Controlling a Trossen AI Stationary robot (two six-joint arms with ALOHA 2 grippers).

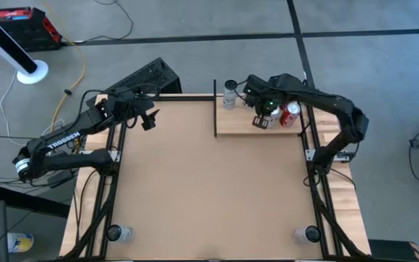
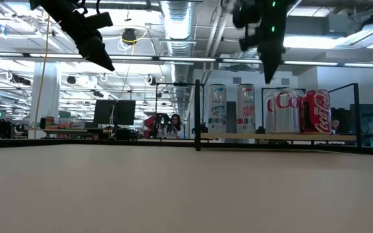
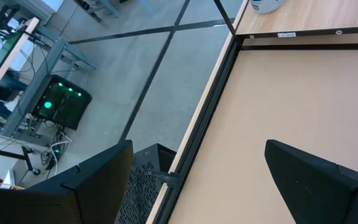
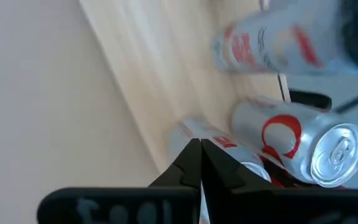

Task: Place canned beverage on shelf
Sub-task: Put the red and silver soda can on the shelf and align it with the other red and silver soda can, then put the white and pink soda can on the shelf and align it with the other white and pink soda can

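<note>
**Cans on shelf; right gripper closed above them**

Seen in the low view: four cans upright in a row, with more partly hidden behind, on the shelf (image 2: 283,136), a pale wood platform with thin black uprights. From the shelf's near-centre upright outward: a silver can with dark print (image 2: 217,108), a white can with a red mark (image 2: 245,108), a silver Coke can (image 2: 283,110), then a red Coke can (image 2: 316,110) at the far end. Last two apparently touching; first two slightly apart.

Right gripper (image 4: 200,163) hung over the shelf above the silver Coke can, fingers pressed together, pinching nothing. Left gripper (image 3: 197,180) held off the shelf's left side, over the tabletop's edge, fingers spread and empty.

Judged: placement apparently complete, retreat in hand. Best done by lifting straight up from the shelf before swinging away, to avoid clipping can tops or the black uprights.
</note>
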